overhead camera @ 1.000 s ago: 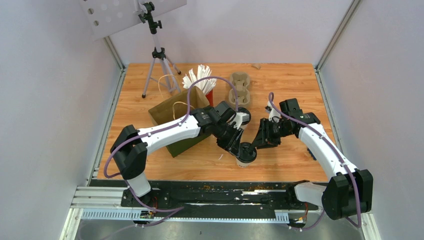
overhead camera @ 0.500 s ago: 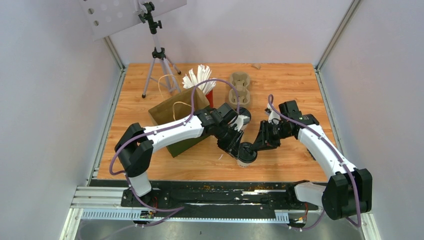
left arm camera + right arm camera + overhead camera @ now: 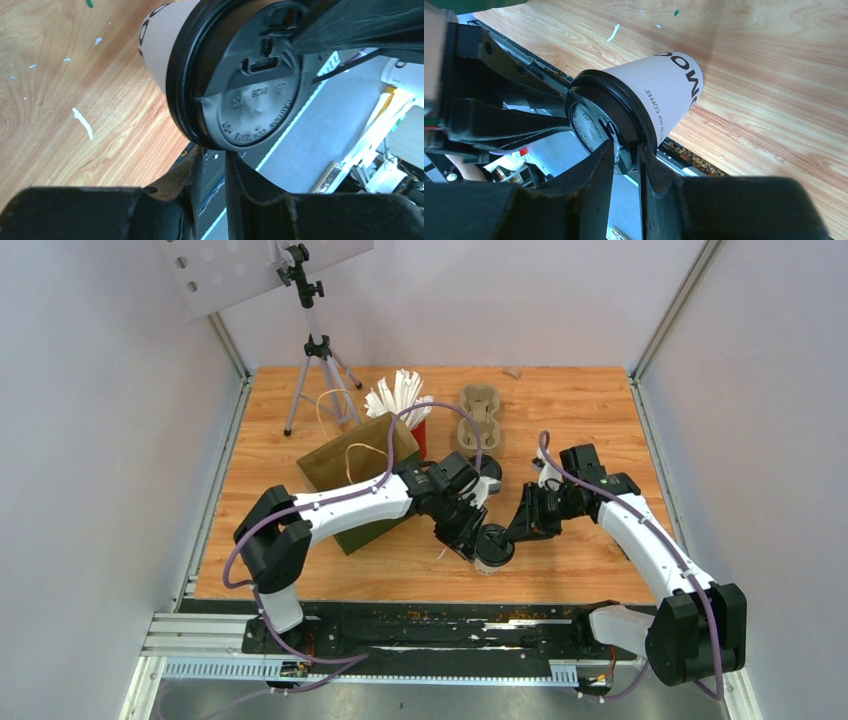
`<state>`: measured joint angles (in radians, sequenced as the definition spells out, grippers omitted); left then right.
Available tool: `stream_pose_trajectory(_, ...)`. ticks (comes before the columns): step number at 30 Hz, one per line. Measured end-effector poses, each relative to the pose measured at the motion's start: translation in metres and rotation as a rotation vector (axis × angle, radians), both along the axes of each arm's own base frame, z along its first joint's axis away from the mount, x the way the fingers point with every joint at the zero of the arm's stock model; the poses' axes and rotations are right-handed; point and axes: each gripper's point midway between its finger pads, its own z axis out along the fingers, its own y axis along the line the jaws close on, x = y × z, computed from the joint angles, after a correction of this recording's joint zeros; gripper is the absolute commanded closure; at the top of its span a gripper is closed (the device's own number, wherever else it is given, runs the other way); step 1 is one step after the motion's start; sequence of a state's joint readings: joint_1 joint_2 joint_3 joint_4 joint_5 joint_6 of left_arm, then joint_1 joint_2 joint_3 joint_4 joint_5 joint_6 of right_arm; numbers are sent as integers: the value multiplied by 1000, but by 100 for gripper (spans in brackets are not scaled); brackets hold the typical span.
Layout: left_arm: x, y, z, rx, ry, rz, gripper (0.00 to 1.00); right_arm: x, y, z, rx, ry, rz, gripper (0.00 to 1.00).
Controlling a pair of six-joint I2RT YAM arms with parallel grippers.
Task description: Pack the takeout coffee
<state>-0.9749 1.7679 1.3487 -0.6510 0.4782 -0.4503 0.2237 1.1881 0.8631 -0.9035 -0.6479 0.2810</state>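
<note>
Cup (image 3: 492, 548) lower centre of top view, near tabletop (image 3: 580, 410) front edge. Right gripper (image 3: 624, 145) pinching lid (image 3: 591, 120) rim. Left gripper (image 3: 214, 154) narrowed at opposite rim, grip unclear. Likely steadying cup.

Found the left arm's elbow block (image 3: 278, 545) closer to the near corner of the paper bag (image 3: 350, 465) than a second ago, shifted rightward along the front edge of the table (image 3: 600, 410). Noted its white forearm (image 3: 355, 505) reaching further across the bag's near face. Saw the purple cable loop (image 3: 440, 405) swung away from the bag's mouth, out toward the pulp tray (image 3: 478, 415). Marked the second cup (image 3: 490, 466), right of the bag, now partly hidden behind the left wrist (image 3: 450, 485); much of the lid showing. Logged the right arm's near block (image 3: 690, 635), far right of the bag, dropped slightly toward the front rail (image 3: 450, 625).
</note>
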Motion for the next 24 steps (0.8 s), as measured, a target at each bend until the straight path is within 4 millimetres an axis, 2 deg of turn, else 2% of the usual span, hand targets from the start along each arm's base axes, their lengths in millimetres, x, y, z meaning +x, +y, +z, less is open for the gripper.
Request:
stream_pose_trajectory(6, 5, 10, -22, 78, -34, 20, 70, 0, 0, 0, 4, -10, -7, 75)
stream_pose_trajectory(9, 9, 12, -24, 91, -53, 30, 69, 0, 0, 0, 4, -10, -7, 74)
stream_pose_trajectory(16, 17, 7, -9, 68, -89, 45, 67, 3, -4, 8, -31, -6, -16, 69)
stream_pose_trajectory(20, 19, 8, 12, 39, -122, 56, 67, 13, -2, 25, -25, -51, -18, 69)
stream_pose_trajectory(24, 28, 3, 33, 13, -169, 74, 64, 18, 0, 33, -18, -73, -17, 69)
